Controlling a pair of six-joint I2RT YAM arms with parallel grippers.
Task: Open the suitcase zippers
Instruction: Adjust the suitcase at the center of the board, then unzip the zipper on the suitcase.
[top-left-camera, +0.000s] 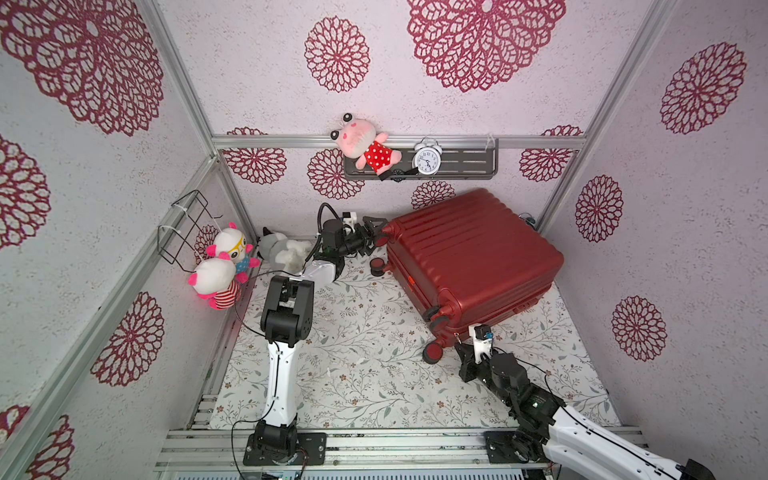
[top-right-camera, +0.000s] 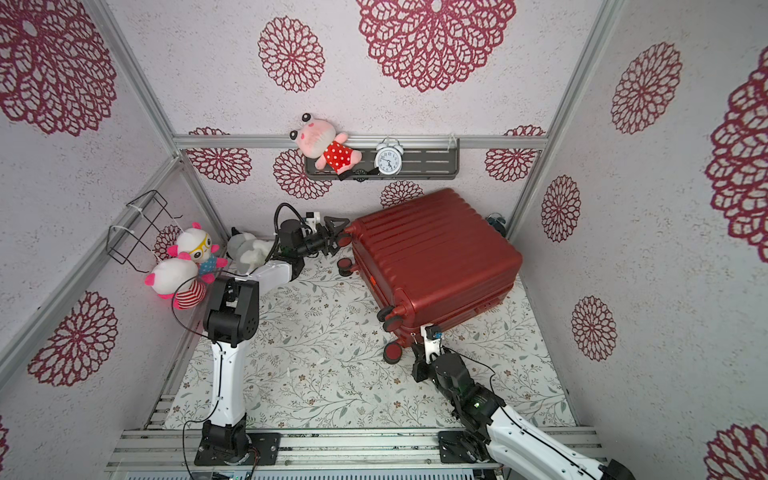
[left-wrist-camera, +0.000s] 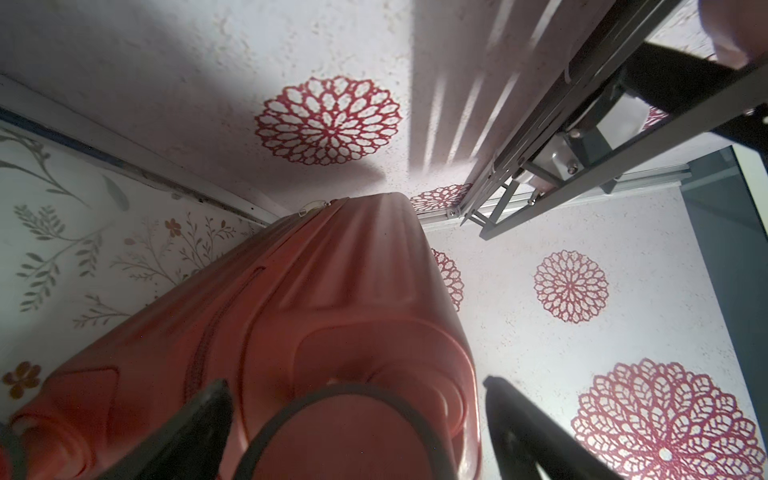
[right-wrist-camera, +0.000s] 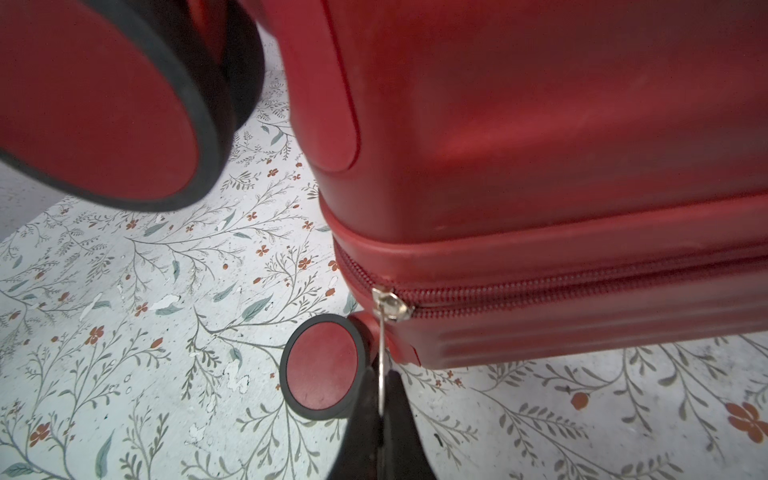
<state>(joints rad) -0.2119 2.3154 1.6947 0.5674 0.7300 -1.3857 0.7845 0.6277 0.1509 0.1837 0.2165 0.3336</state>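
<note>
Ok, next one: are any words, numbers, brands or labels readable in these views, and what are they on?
Nothing can be quoted.
On the alarm clock on the wall shelf: numerals ring the dial, too small to read.
On the suitcase: no brand or label shows in any view.
On the zipper pull: bare metal, no marking seen.

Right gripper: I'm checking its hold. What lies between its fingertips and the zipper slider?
The thin metal pull tab, pinched by the shut right gripper; right wrist view.
</note>
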